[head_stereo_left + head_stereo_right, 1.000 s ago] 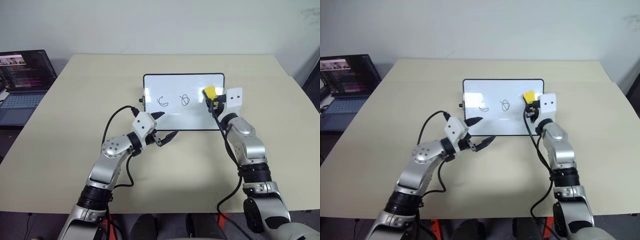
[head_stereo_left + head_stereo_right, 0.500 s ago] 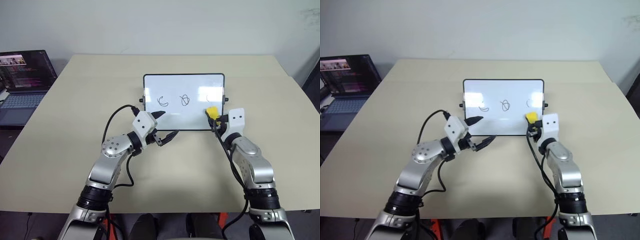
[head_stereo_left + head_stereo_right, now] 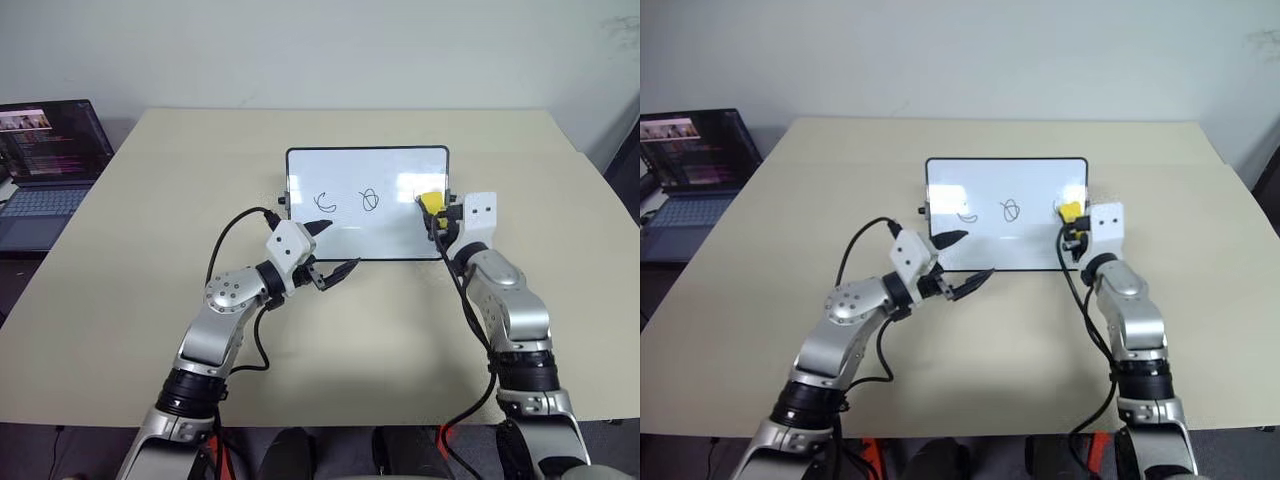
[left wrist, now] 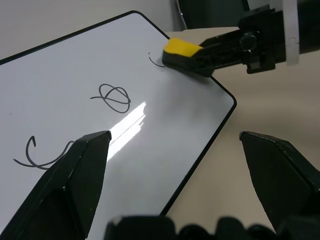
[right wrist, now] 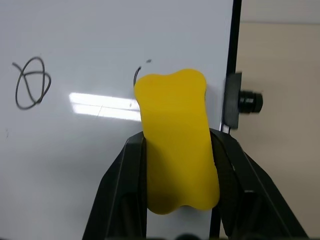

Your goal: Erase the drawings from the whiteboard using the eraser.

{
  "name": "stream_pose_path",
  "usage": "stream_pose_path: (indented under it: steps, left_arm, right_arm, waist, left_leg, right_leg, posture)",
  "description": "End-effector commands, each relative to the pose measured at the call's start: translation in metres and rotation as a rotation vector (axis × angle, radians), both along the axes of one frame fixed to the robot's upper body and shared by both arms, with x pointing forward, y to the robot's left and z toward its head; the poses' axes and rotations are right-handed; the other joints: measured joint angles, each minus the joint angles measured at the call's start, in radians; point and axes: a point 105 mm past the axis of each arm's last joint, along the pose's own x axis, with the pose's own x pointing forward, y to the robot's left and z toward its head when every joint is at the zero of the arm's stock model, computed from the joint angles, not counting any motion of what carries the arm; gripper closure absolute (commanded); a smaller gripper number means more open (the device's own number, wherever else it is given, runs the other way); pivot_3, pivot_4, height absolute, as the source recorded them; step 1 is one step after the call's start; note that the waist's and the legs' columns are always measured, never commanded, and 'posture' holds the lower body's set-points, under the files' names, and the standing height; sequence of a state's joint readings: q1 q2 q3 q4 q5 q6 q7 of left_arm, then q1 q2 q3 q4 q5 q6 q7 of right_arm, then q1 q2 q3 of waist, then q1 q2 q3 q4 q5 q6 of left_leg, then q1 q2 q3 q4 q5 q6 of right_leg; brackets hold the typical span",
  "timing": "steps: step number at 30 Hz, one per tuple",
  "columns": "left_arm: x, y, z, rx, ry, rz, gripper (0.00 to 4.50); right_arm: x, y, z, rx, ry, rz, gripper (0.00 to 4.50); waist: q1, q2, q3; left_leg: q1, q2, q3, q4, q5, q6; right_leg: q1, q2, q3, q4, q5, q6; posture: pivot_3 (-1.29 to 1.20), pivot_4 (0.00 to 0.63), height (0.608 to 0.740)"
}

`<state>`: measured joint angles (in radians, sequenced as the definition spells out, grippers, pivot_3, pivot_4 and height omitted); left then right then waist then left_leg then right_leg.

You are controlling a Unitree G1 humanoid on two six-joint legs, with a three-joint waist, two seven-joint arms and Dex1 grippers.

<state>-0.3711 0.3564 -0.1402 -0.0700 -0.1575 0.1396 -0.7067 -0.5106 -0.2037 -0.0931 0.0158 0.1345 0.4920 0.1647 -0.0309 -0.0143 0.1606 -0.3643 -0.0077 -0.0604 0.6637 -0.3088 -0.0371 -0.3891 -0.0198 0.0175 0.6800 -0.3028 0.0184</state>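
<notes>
The whiteboard (image 3: 350,225) stands upright at the table's middle, black frame around a glossy white face. Two of the drawings stand whole on it: a C-like curve (image 3: 325,203) and a looped scribble (image 3: 370,199). Of a third mark, a short arc (image 5: 136,75) shows beside the eraser. The yellow eraser (image 3: 431,203) rests on the board's right end, near the frame, with my right gripper (image 5: 177,145) shut on it. My left gripper (image 3: 338,248) is open in front of the board, its fingers empty.
A black knob (image 5: 248,100) sticks out of the board's right side. An open laptop (image 3: 50,160) stands at the far left, off the beige table (image 3: 150,300). Wide bare tabletop surrounds the board.
My right gripper drew the eraser down toward the board's bottom edge, then pushed it back up over the right-hand mark, which has thinned to an arc. The left arm stayed still.
</notes>
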Motion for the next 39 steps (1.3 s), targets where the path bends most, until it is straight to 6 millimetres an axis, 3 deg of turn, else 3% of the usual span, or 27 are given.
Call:
stream_pose_path:
  steps: [1,11,16,25,39]
  left_arm:
    - [-0.002,-0.002,0.015,-0.025,-0.058,-0.012,0.00]
    - [-0.001,-0.001,0.014,-0.024,-0.057,-0.006,0.00]
    - [0.000,0.001,0.016,-0.023,-0.062,0.002,0.00]
    - [-0.002,0.002,0.016,-0.024,-0.063,0.010,0.00]
    - [-0.002,-0.001,0.017,-0.027,-0.061,0.000,0.00]
  right_arm:
    - [0.005,-0.003,0.031,-0.012,-0.119,-0.022,3.11]
    - [0.024,0.011,0.046,-0.005,-0.160,-0.005,3.11]
    - [0.031,0.024,0.035,-0.010,-0.124,0.041,3.11]
    - [0.018,0.030,0.010,-0.008,-0.049,0.069,3.11]
    - [-0.011,0.021,-0.020,-0.011,0.064,0.045,3.11]
  waist:
    - [0.000,0.000,0.000]
    - [-0.001,0.000,0.000]
    - [-0.001,0.000,0.000]
    - [-0.001,0.000,0.000]
    - [0.000,0.000,0.000]
  left_leg:
    - [0.000,0.000,0.000,0.000,0.000,0.000]
    - [0.000,0.000,0.000,-0.001,0.000,0.000]
    - [0.000,0.000,0.001,-0.001,0.000,0.000]
    - [0.000,0.000,0.000,0.000,0.000,0.000]
    - [0.000,0.000,0.000,0.000,0.000,0.000]
  right_leg:
    - [0.000,0.000,0.000,0.000,0.000,0.000]
    - [0.000,0.000,0.000,0.000,0.000,0.000]
    - [0.000,0.000,0.000,0.000,0.000,0.000]
    - [0.000,0.000,0.000,0.001,0.000,0.000]
    - [0.000,0.000,0.000,0.001,0.000,0.000]
  posture:
    - [0.00,0.150,0.740]
    - [0.00,0.150,0.740]
    - [0.00,0.150,0.740]
    - [0.00,0.150,0.740]
    - [0.00,0.150,0.740]
